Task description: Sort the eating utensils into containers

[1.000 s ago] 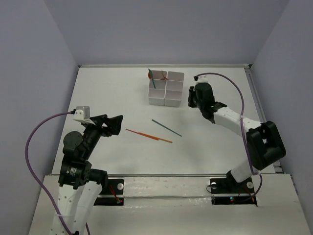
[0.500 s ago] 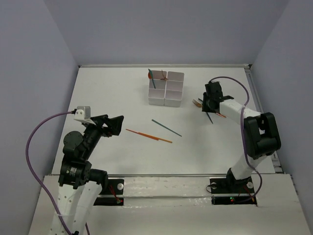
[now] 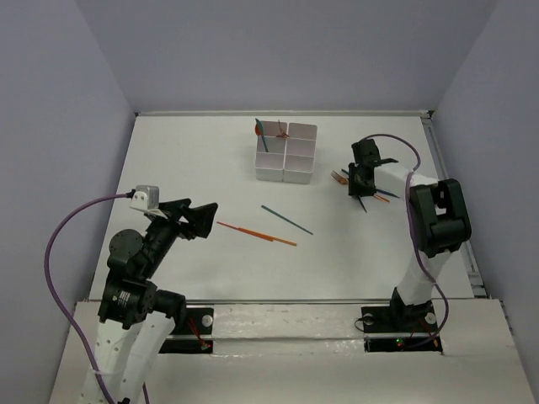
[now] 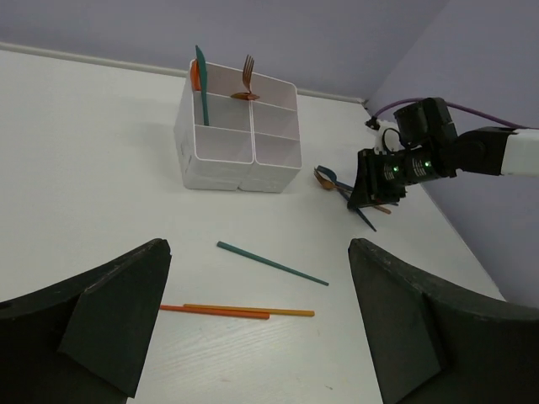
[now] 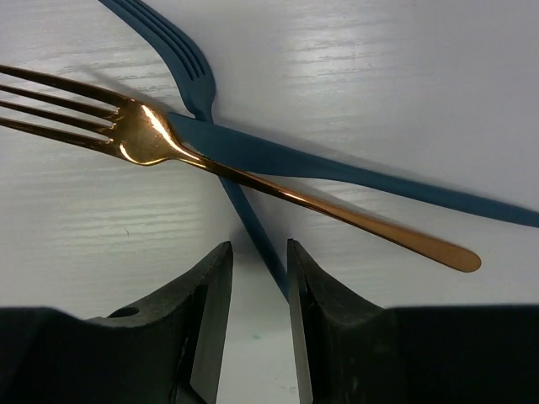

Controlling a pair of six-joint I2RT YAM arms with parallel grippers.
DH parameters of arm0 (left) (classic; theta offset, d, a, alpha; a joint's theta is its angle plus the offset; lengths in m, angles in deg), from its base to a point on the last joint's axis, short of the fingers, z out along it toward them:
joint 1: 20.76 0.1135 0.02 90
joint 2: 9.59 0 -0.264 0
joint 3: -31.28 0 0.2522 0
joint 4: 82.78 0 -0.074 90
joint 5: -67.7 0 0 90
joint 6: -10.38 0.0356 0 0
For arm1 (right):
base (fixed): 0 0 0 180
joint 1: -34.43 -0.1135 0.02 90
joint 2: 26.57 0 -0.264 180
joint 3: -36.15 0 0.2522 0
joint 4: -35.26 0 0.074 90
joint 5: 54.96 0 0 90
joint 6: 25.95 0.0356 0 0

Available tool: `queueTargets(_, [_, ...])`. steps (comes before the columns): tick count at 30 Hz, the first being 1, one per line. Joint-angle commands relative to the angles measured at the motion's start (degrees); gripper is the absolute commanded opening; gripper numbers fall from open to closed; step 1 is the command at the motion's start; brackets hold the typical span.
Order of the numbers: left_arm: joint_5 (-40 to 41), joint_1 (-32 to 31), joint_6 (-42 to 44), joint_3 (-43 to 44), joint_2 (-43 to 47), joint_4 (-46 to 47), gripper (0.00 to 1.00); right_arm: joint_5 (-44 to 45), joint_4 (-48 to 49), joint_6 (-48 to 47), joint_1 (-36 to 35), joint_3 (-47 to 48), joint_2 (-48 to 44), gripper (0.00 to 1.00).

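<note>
From above, the white six-compartment box point(image 3: 286, 172) stands at the back of the surface point(image 3: 185, 168). A teal utensil point(image 3: 263, 135) and a brown fork point(image 3: 282, 130) already stand upright in its rear compartments, propped by the thin walls. A teal stick point(image 3: 286, 220) and orange sticks point(image 3: 257, 233) lie loose in the middle, well apart from the box. The right tool point(image 3: 358, 183) is low over a small heap of utensils point(image 3: 339, 177) right of the box. The left tool point(image 3: 202, 217) hangs near the sticks.

The left wrist view shows the left tool point(image 4: 258, 252) spread wide and empty, aimed over the sticks, probably waiting its turn.

The right wrist view shows a copper fork point(image 5: 143, 139) crossing a teal fork point(image 5: 189, 67) and a teal knife point(image 5: 337, 172), all flat on the surface. The right tool point(image 5: 258, 248) has its fingers slightly parted and nothing clenched, straddling the teal fork's handle. It seems lined up to pinch that handle, though the copper fork lying on top could drag along.
</note>
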Motion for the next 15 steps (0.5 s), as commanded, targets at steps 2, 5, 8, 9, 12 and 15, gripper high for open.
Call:
queueTargets(2, [0.1, -0.5, 0.8, -0.3, 1.0, 2.6, 0.99, -4.0, 0.0, -1.3, 0.5, 3.4, 4.1, 0.38])
queueTargets(5, [0.3, -0.5, 0.7, -0.3, 1.1, 2.7, 0.99, -10.7, 1.6, -0.9, 0.5, 3.2, 5.2, 0.32])
queueTargets(8, [0.4, -0.5, 0.7, -0.2, 1.1, 2.6, 0.99, -14.5, 2.5, -0.1, 0.5, 2.1, 4.1, 0.15])
queueTargets(9, [0.5, -0.5, 0.7, -0.2, 1.2, 2.6, 0.99, -16.3, 3.3, 0.6, 0.5, 0.9, 3.5, 0.08])
queueTargets(12, [0.5, -0.5, 0.7, -0.2, 1.1, 2.6, 0.99, -18.6, 4.7, 1.5, 0.5, -1.6, 0.9, 0.07])
queueTargets(15, [0.5, -0.5, 0.7, -0.2, 1.0, 2.6, 0.99, -24.6, 6.1, 2.6, 0.5, -2.9, -2.3, 0.07])
